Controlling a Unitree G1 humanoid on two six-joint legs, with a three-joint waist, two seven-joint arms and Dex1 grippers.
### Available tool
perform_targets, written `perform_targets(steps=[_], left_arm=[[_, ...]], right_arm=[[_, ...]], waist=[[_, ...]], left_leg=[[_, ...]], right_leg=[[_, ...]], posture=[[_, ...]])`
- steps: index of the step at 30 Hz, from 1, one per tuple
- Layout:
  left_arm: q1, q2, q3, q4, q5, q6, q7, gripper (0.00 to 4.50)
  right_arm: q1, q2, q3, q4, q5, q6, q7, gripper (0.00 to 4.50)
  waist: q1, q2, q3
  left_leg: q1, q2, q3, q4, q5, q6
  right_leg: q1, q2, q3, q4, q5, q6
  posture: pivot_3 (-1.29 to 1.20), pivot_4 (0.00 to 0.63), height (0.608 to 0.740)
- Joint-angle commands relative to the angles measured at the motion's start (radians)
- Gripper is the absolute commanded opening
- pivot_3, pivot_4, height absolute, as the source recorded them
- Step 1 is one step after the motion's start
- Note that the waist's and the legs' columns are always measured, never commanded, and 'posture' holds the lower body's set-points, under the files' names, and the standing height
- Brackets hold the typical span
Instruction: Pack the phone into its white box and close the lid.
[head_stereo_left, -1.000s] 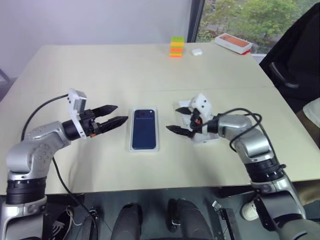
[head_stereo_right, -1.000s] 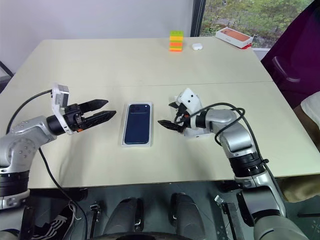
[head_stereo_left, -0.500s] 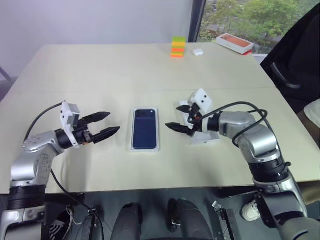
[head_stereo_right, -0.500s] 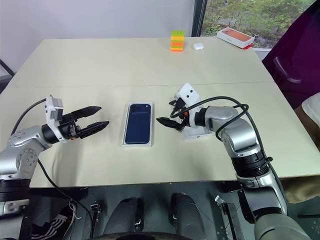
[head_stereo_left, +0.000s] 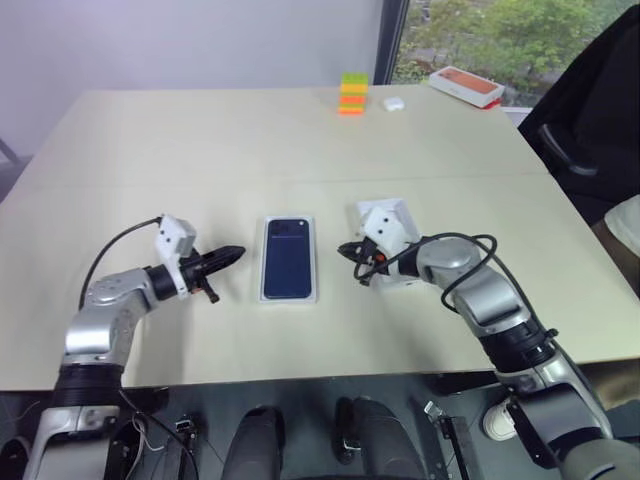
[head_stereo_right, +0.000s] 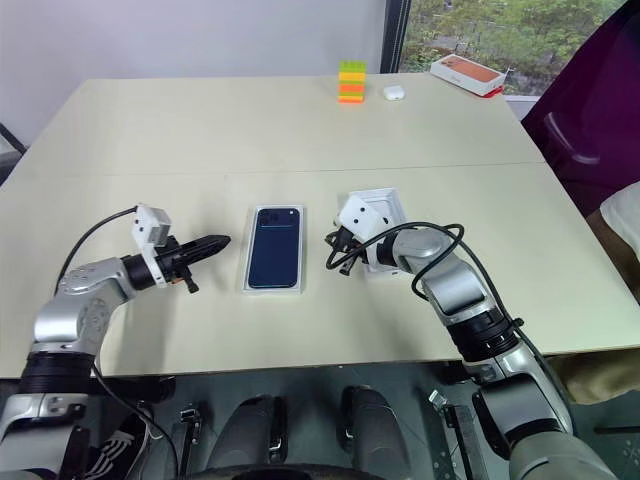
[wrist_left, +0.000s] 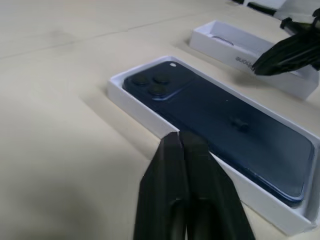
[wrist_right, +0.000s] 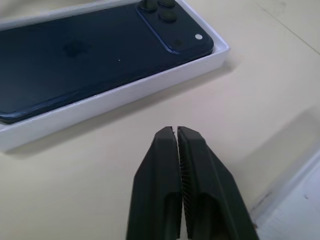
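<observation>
The dark navy phone lies back up inside the white box at the table's middle, its camera cluster at the far end. The lid rests open side up to the right of the box, partly hidden behind my right wrist. My left gripper is shut and empty, low over the table, its tip just left of the box and apart from it. My right gripper is also shut and empty, its tip just right of the box. The wrist views show each pair of fingers pressed together: left gripper, right gripper.
A stack of coloured blocks, a small white case and an orange-topped box stand at the table's far edge. A dark chair is beyond the right edge. The table's front edge runs close below both arms.
Both grippers have gone from open to shut. The left arm has sunk toward the table beside the box. The right wrist has rolled, its tip staying by the box's right side.
</observation>
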Motion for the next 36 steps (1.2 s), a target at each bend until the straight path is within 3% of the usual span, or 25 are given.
perform_targets(steps=[1,9,17,36], left_arm=[[-0.039,0.006,-0.022,0.022,0.053,-0.035,0.025,0.02],[-0.09,0.004,-0.078,0.125,0.112,0.023,0.032,0.02],[-0.079,-0.045,-0.16,0.054,0.134,0.09,0.028,0.02],[-0.09,-0.197,-0.261,-0.079,0.139,0.182,0.052,0.02]], right_arm=[[-0.029,0.022,0.014,0.023,-0.041,-0.057,-0.007,0.0],[-0.033,0.084,0.04,0.057,-0.088,-0.082,-0.012,0.0],[-0.02,0.101,0.051,0.046,-0.11,-0.08,0.01,0.0],[0.126,-0.107,-0.028,-0.164,-0.073,0.023,0.147,0.0]], waist=[[0.0,0.0,0.0],[-0.002,0.0,0.0],[0.005,0.0,0.0],[0.026,0.0,0.0]], left_leg=[[0.0,0.0,0.0,0.0,0.0,0.0],[0.0,0.0,0.0,0.0,0.0,0.0],[0.001,0.0,0.0,0.0,0.0,0.0],[0.001,-0.002,0.0,0.002,0.0,0.0]], right_leg=[[0.0,0.0,0.0,0.0,0.0,0.0],[0.0,0.0,0.0,0.0,0.0,0.0],[0.001,-0.001,0.0,0.001,0.0,0.0],[0.003,-0.002,0.0,-0.001,0.0,0.0]], posture=[[0.0,0.15,0.74],[0.0,0.15,0.74],[0.0,0.15,0.74],[0.0,0.15,0.74]])
